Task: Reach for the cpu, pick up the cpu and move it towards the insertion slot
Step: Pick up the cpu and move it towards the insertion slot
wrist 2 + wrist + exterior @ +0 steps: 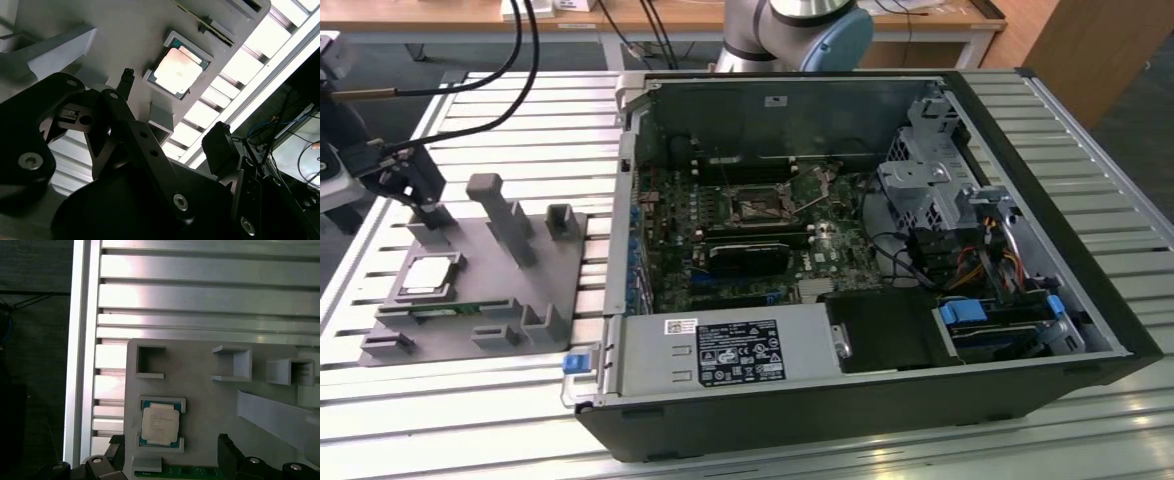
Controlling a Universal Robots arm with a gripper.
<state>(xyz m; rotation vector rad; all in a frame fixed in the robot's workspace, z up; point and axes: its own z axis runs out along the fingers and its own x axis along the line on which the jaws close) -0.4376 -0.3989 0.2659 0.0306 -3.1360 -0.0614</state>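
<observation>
In the exterior view the open computer case (774, 120) sits in the middle of the slatted bench (1067, 440). Inside it the insertion slot (761, 206), a dark square in a silvery frame on the green board, lies toward ten o'clock of the case's middle. A grey fixture (487, 280) lies at nine o'clock from the case. The cpu (430, 277) rests flat in a square recess of that fixture, well apart from the slot. The hand (424, 205) hangs at about twelve o'clock from the cpu in this picture, over the fixture and, as far as I can judge, not touching the chip. In the second wrist view the cpu (179, 71) shows its pale metal top, seated in the recess. The hand (174, 102) is short of it, its two jaws plainly apart with nothing gripped. In the first wrist view the cpu (160, 424) lies in the recess near the green memory stick (195, 472). The hand (171, 442) is spread wide and empty, its jaws set wider than the chip. By my reading the reach is well along but not complete. The chip is not yet grasped or lifted, and the whole carry to the slot is left to do.
</observation>
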